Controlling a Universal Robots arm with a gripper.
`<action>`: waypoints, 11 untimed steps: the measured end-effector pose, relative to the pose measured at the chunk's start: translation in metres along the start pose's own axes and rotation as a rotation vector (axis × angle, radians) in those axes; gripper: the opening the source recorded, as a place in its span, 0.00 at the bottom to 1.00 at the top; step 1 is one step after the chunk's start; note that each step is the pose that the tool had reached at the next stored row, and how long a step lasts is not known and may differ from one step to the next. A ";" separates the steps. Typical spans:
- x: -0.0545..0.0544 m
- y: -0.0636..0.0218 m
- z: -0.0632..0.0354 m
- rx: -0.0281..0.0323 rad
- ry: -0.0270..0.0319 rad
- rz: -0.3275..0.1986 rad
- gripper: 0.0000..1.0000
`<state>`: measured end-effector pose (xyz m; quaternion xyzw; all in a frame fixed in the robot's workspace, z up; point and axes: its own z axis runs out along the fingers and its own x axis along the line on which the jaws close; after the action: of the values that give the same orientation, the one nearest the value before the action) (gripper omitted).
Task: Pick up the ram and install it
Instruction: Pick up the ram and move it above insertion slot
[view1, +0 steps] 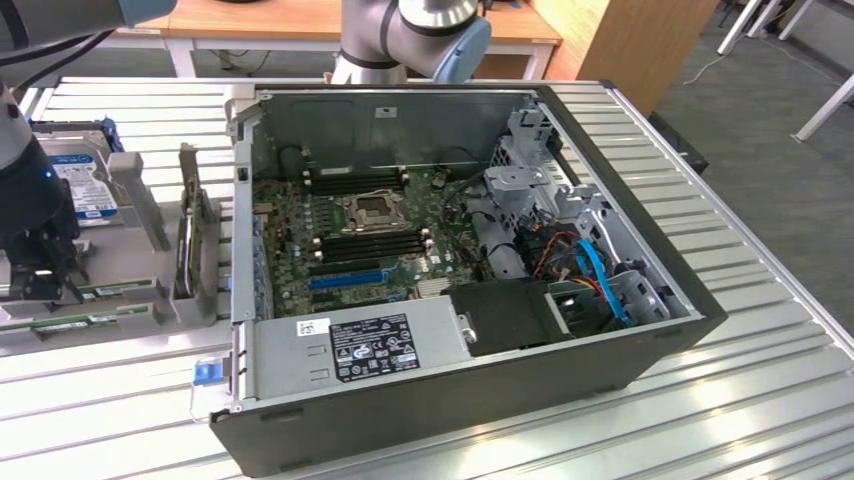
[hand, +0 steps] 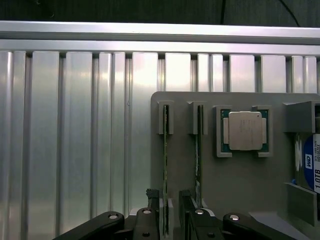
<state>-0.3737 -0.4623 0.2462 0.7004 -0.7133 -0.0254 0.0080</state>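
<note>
Two ram sticks stand on edge in slots of a grey holder (hand: 240, 180). In the wrist view my gripper (hand: 169, 199) is open, with its dark fingers (hand: 152, 200) on either side of one ram stick (hand: 165, 165); the fingers are not pressed on it. The second ram stick (hand: 198, 160) stands beside it, outside the fingers. In the exterior view the gripper (view1: 43, 280) hangs low over the ram sticks (view1: 100, 291) at the far left of the table. The motherboard (view1: 360, 230) lies inside the open computer case (view1: 641, 350), with its black memory slots (view1: 367, 245) exposed.
A processor chip (hand: 245, 131) and a hard drive (hand: 310, 165) also sit on the holder. A grey power supply (view1: 360, 345) fills the case's near corner, and drive cages with blue cables (view1: 587, 270) line its side on the exterior view's right. The slatted metal table (hand: 75, 140) extends beyond.
</note>
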 end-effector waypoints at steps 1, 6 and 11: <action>0.000 0.0000 0.0004 0.0000 -0.0001 0.000 0.30; 0.000 -0.0001 0.0031 -0.0001 -0.0003 0.000 0.30; 0.000 -0.0003 0.0056 -0.0002 -0.0002 0.000 0.30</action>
<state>-0.3737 -0.4624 0.2406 0.7004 -0.7133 -0.0256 0.0080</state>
